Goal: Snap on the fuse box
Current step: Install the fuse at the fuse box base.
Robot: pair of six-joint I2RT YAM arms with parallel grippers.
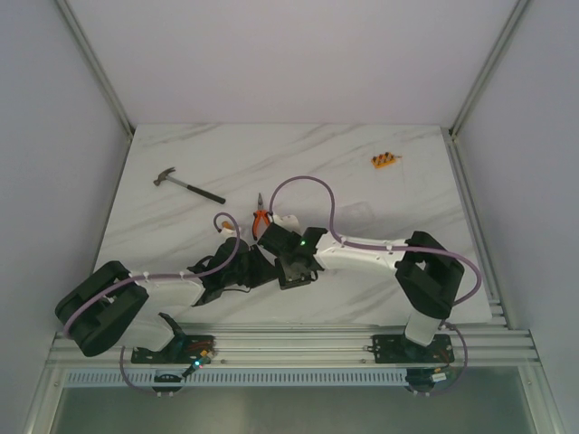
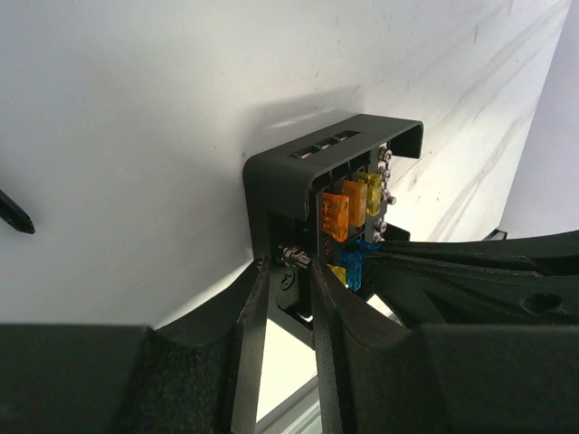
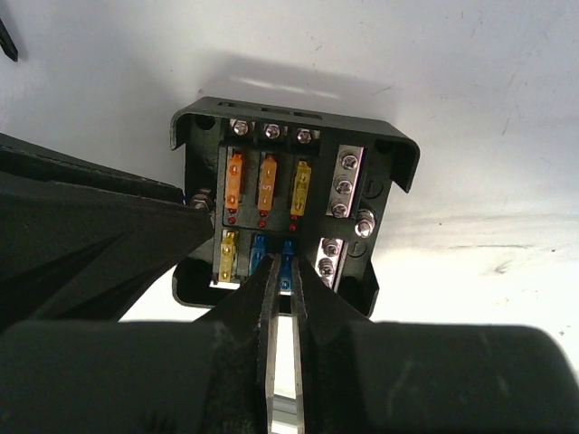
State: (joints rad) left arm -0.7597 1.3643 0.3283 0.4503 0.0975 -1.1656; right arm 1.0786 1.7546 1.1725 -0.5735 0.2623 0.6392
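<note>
Between the two grippers, near the front middle of the table: the fuse box (image 3: 312,194), a black square housing with its fuse side bare.
Box pose: in the left wrist view it lies on its back, its open side facing up toward the right gripper.
Fuses: the upper row has two orange and one yellow, the lower row one yellow and two blue. Silver screw terminals run along the top and down one side.
Left gripper (image 2: 291,271): its jaws are set narrow and clamp a side wall of the box, with a silver bolt on that wall just above the fingers.
Right gripper (image 3: 280,271): it points straight into the open side. The jaws are drawn to a thin slit with their tips at a blue fuse in the lower row, and I cannot tell whether they pinch it.
Clear lid (image 1: 359,213): a faint see-through square lying flat on the table, apart from the box, farther back and to the right.
Pliers (image 1: 261,218): orange-handled, lying just behind the grippers.
Hammer (image 1: 187,185): lies on the left part of the table, well apart from the box.
Orange fuse strip (image 1: 384,161): sits near the far right corner.
Table (image 1: 271,154): white marble-patterned top with grey walls around it.
</note>
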